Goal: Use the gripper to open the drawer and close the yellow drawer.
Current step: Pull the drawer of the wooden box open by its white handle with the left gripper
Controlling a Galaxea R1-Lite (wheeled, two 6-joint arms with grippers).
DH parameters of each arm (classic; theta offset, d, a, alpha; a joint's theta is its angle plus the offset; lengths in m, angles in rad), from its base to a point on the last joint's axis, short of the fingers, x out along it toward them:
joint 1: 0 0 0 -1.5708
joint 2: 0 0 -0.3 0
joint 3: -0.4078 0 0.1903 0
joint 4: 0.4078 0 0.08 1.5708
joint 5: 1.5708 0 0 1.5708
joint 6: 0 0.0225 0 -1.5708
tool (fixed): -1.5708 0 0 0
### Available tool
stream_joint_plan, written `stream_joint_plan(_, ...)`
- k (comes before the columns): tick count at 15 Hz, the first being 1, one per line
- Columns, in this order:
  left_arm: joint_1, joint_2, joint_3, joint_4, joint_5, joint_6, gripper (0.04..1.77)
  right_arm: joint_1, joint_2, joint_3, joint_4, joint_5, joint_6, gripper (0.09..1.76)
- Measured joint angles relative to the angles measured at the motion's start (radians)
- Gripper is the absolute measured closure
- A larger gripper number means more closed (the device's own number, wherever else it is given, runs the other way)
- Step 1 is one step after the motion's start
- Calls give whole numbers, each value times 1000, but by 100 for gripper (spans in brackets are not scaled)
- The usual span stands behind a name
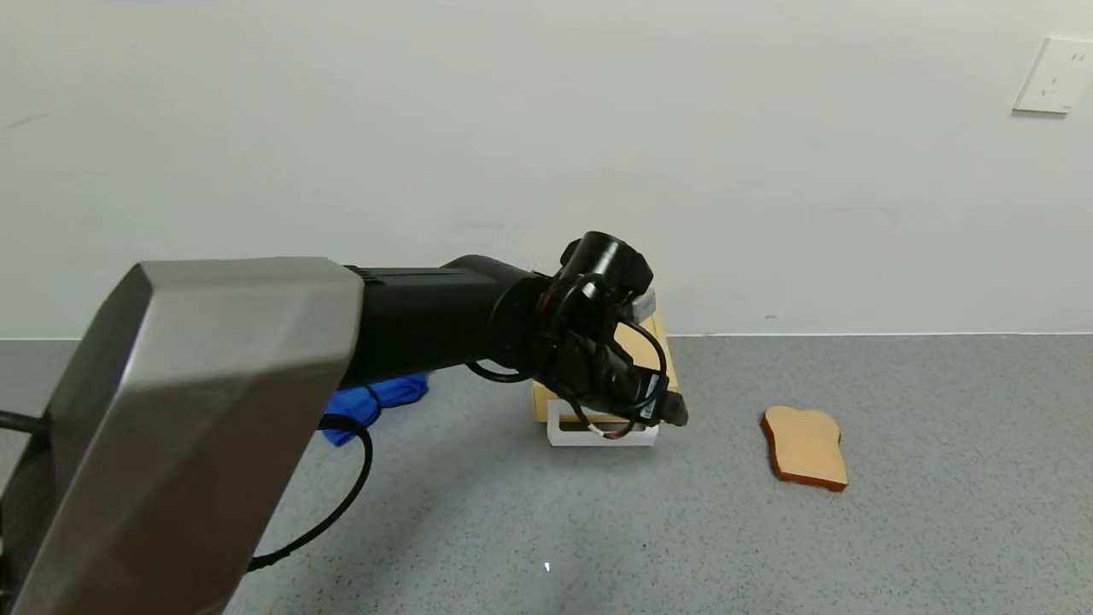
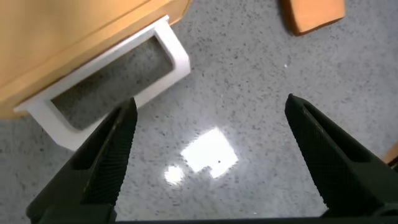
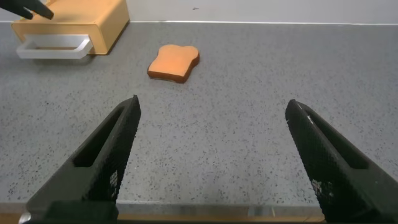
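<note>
The pale-yellow drawer box point(image 1: 662, 352) stands near the wall, mostly hidden behind my left arm. Its white loop handle point(image 1: 598, 437) faces the front, and the tray looks pushed in. My left gripper point(image 1: 670, 412) hangs over the handle's right end, open and empty. In the left wrist view the gripper point(image 2: 211, 102) is over bare table, with the handle point(image 2: 106, 93) and casing point(image 2: 62, 37) just beyond one fingertip point(image 2: 127, 112). My right gripper point(image 3: 212, 102) is open and empty, well above the table's front edge, far from the drawer point(image 3: 93, 22).
A tan toast-shaped slice point(image 1: 804, 447) lies on the grey table right of the drawer; it also shows in the right wrist view point(image 3: 174, 62). A blue cloth point(image 1: 376, 401) lies left of the box. The wall runs close behind, with a white outlet point(image 1: 1055, 75).
</note>
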Motion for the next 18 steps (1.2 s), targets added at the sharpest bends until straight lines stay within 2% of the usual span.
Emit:
stream_joint_plan(4, 32, 64, -4, -31, -58, 128, 9, 0, 0, 0, 0, 0, 0, 14)
stream_joint_plan(7, 49, 99, -6, -44, -71, 198, 9, 0, 0, 0, 0, 0, 0, 14)
stream_joint_plan(18, 53, 151, -7, -47, -65, 293, 9, 0, 0, 0, 0, 0, 0, 14)
